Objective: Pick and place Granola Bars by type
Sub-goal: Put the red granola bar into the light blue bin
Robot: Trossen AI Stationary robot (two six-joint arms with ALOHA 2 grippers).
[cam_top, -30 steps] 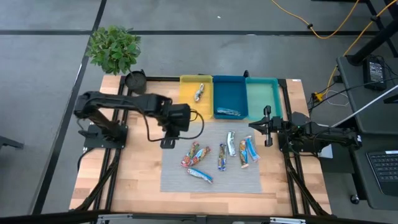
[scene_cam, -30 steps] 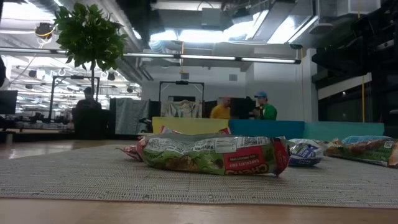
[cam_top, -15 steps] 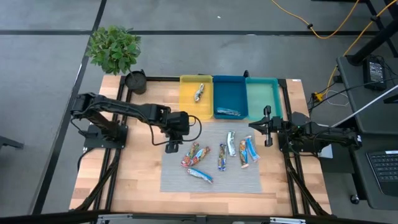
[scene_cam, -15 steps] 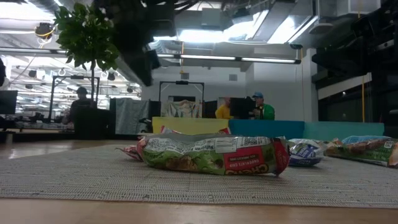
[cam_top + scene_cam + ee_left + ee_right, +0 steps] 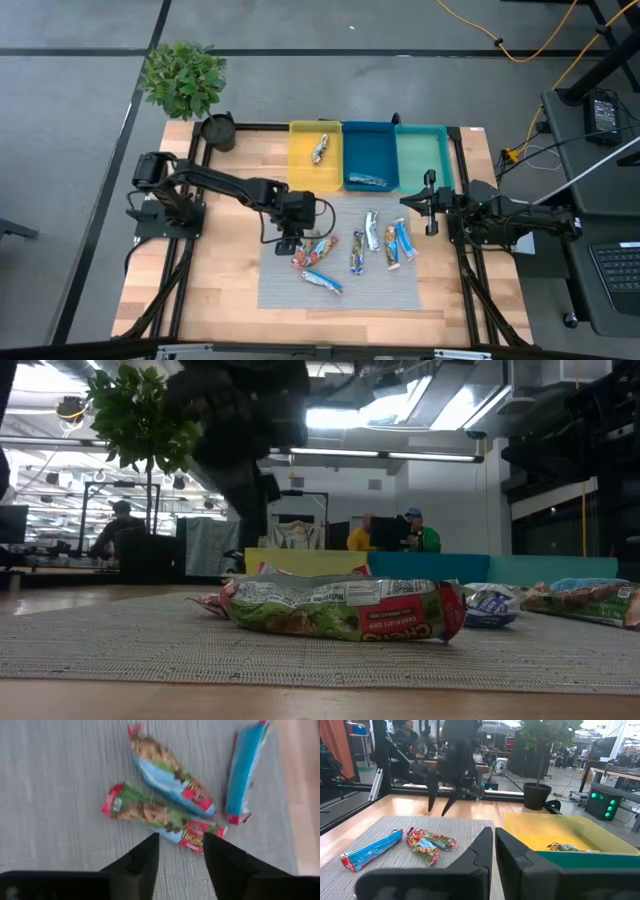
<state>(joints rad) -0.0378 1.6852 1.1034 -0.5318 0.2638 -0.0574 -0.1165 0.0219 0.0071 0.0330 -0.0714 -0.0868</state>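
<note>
High view, left to right. The left end effector (image 5: 287, 243), fingers parted and empty, hangs left of centre over the grey mat (image 5: 280, 295), just above a red-orange pair of Granola Bars (image 5: 313, 249). More bars lie across the mat toward centre-right; one sits in the yellow tray (image 5: 300, 170), one in the blue tray (image 5: 370, 150). The right end effector (image 5: 430, 203), fingers closed, waits at centre-right below the teal tray (image 5: 425, 150) well above the worktop (image 5: 215, 290).

A wooden table (image 5: 210, 290) carries a grey mat (image 5: 400, 290), three trays (image 5: 369, 150) and a potted plant (image 5: 185, 80).
</note>
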